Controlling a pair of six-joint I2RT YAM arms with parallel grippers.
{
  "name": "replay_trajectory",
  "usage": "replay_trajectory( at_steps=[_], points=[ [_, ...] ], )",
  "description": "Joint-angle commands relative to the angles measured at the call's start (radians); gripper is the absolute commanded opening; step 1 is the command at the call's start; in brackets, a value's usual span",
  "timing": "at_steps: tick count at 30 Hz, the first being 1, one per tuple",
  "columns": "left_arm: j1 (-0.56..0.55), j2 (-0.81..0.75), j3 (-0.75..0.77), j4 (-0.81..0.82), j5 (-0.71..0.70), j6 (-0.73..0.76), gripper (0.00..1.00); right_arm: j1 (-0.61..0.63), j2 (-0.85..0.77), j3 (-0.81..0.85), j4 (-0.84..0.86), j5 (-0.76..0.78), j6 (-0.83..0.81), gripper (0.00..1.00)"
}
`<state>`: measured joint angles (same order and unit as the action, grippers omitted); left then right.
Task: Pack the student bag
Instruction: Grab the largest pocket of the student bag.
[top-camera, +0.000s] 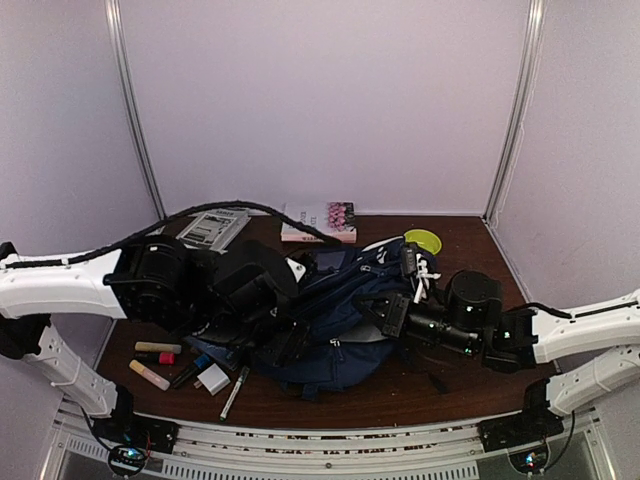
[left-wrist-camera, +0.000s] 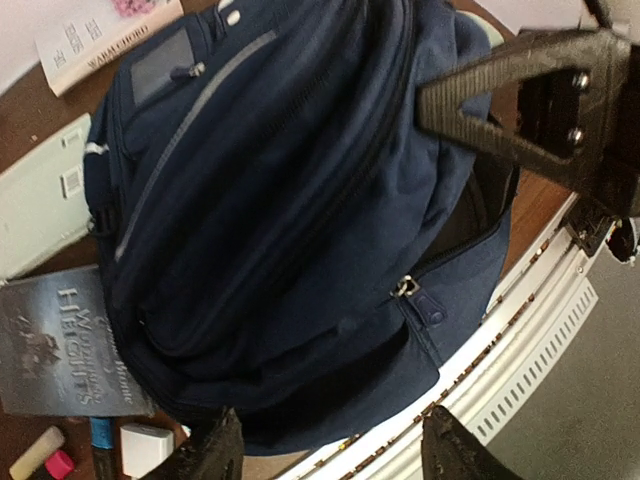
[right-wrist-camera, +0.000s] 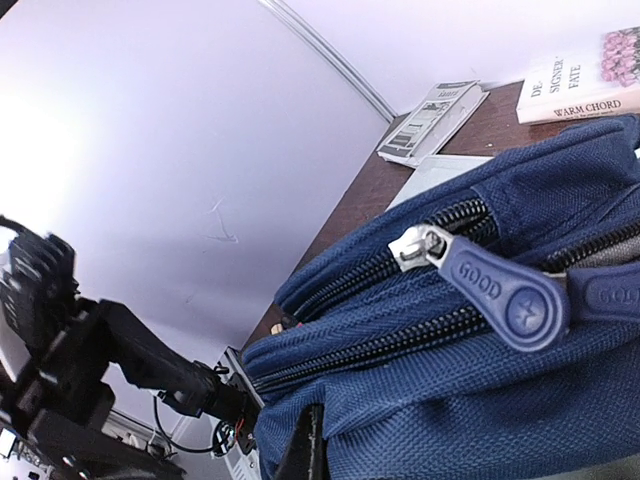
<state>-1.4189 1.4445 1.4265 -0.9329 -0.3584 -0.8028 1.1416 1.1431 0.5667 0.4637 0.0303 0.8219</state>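
Note:
The student bag (top-camera: 335, 320), navy blue, lies on its side in the middle of the table. In the left wrist view the student bag (left-wrist-camera: 290, 230) fills the frame under my left gripper (left-wrist-camera: 330, 455). That gripper is open, its two fingertips (left-wrist-camera: 212, 452) apart over the bag's lower edge with nothing between them. My right gripper (top-camera: 385, 315) is shut, pinching a fold of the student bag (right-wrist-camera: 480, 400) just below a zip. Only one of its fingers (right-wrist-camera: 310, 450) shows. A blue zip pull (right-wrist-camera: 500, 292) lies close above it.
A pink-covered book (top-camera: 320, 220), a grey leaflet (top-camera: 213, 228) and a yellow-green disc (top-camera: 423, 240) lie at the back. Markers, a white charger and pens (top-camera: 175, 368) sit front left. A dark book (left-wrist-camera: 65, 340) and a pale flat pad (left-wrist-camera: 40, 200) lie beside the bag.

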Motion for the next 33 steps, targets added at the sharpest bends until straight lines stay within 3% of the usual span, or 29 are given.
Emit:
replay_trajectory(
  at_steps=[1,8,13,23,30,33],
  points=[
    [-0.026,-0.026,-0.092,0.276,0.086,-0.123,0.57,0.029,0.019,0.091,0.027,0.002,-0.089,0.0],
    [-0.026,0.016,-0.132,0.417,0.056,-0.172,0.55,0.083,0.037,0.17,-0.053,0.037,-0.148,0.0],
    [-0.029,0.098,-0.12,0.388,0.035,-0.238,0.47,0.095,0.076,0.245,-0.167,0.064,-0.13,0.0],
    [-0.096,0.155,0.008,0.026,-0.246,-0.445,0.47,0.095,0.111,0.329,-0.269,0.126,-0.036,0.0],
    [-0.122,0.149,0.108,-0.101,-0.324,-0.475,0.5,0.095,0.117,0.347,-0.303,0.2,-0.018,0.0],
    [-0.122,0.15,0.085,-0.089,-0.336,-0.482,0.52,0.095,0.126,0.368,-0.31,0.19,-0.021,0.0]
  ],
)
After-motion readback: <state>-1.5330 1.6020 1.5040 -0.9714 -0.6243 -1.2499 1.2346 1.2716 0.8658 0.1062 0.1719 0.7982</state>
